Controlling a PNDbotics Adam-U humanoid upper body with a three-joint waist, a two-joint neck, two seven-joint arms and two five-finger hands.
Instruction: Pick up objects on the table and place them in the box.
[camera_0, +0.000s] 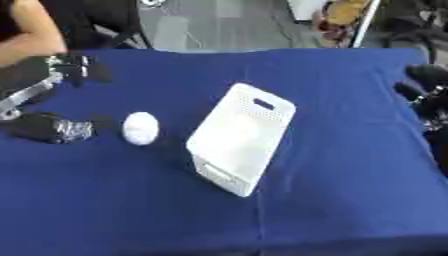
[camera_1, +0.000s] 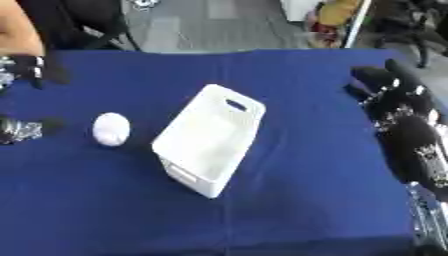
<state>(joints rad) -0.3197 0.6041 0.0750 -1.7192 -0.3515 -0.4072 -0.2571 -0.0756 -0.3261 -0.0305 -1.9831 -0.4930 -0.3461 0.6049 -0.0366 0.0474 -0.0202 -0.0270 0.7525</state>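
- Two views are given of one blue-clothed table (camera_0: 332, 200); nearest stands a white box (camera_0: 238, 137), set askew, with a handle slot in its far wall.
- Just left of the box, apart from it, a white rounded object (camera_0: 140, 128) is seen lying on the cloth.
- At the left edge the left hand (camera_0: 48, 127) is shown beside that object, its fingers too blurred to be judged.
- Only in the right eye view is the right hand (camera_1: 394, 97) shown in full, fingers extended, nothing held.
- Beyond the table, grey floor is visible.
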